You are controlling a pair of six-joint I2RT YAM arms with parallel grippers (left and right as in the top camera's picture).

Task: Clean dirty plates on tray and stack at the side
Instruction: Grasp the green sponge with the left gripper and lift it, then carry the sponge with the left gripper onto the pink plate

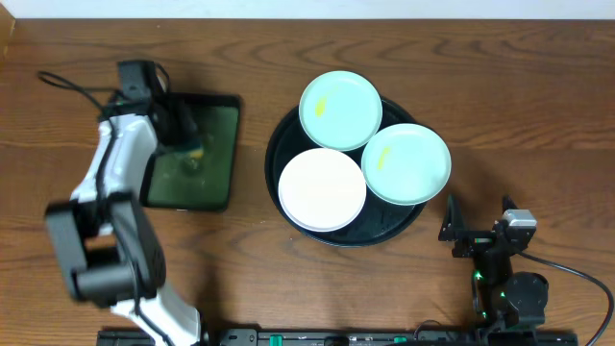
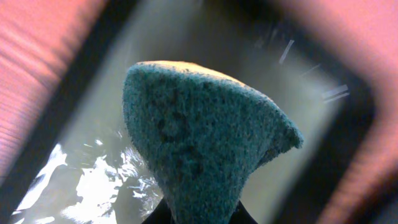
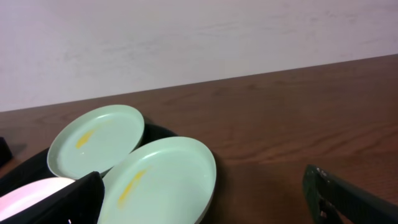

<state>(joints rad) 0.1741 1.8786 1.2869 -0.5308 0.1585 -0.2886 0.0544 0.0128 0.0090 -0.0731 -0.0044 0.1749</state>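
The round black tray (image 1: 281, 144) holds three plates. A mint plate (image 1: 340, 110) with a yellow smear lies at the back. A second smeared mint plate (image 1: 406, 163) lies at the right. A white plate (image 1: 322, 189) lies at the front. My left gripper (image 1: 189, 144) is over the small rectangular tray, shut on a teal and yellow sponge (image 2: 199, 149). My right gripper (image 1: 471, 233) is open and empty, raised at the table's front right. In the right wrist view the near mint plate (image 3: 163, 186), the far mint plate (image 3: 96, 140) and the white plate's edge (image 3: 31, 193) show.
A small rectangular black tray (image 1: 223, 159) with a dark green wet floor (image 2: 87, 180) sits at the left. A black cable (image 1: 72, 85) of my left arm hangs over the table at the far left. Bare wooden table (image 1: 519, 115) lies right of the round tray.
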